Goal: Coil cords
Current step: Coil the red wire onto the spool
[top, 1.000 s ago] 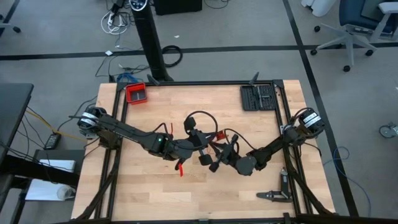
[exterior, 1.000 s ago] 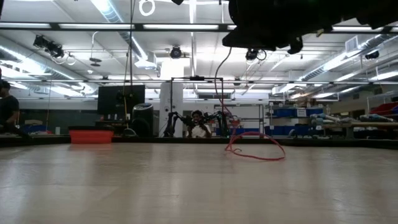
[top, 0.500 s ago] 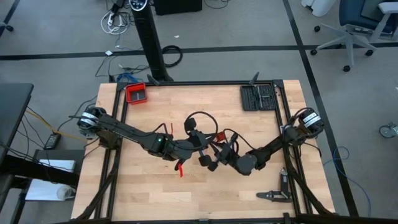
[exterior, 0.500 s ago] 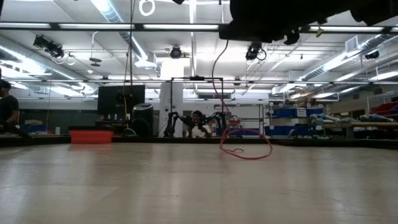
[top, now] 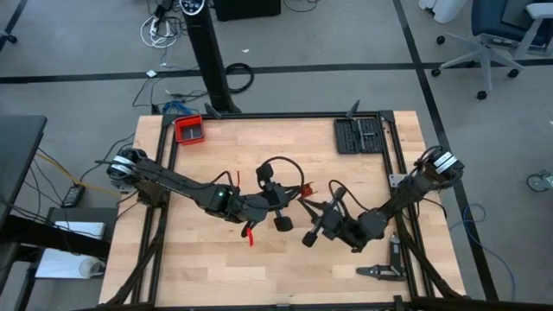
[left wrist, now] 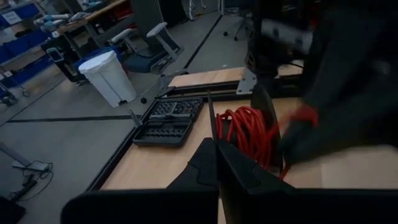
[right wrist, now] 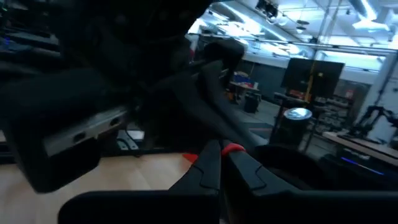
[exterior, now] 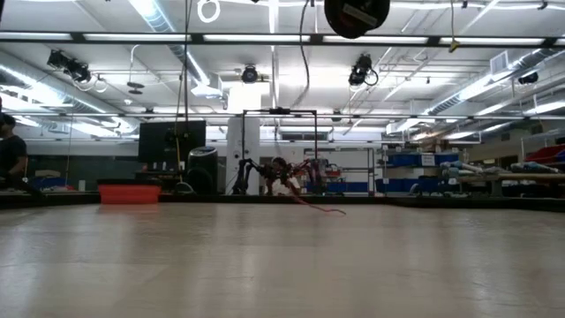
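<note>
Both grippers pinched shut mid-table: left gripper [top: 278, 207], right gripper [top: 313, 231]; red cord [left wrist: 252, 134] between, hold unclear. Keep loops tight, even tension.

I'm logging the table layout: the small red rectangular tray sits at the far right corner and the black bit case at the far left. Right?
Swapped. The high view shows the small red rectangular tray at the far left corner and the black bit case at the far right.

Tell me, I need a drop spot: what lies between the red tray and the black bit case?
Nothing: the high view shows bare table between red tray and bit case.
</note>
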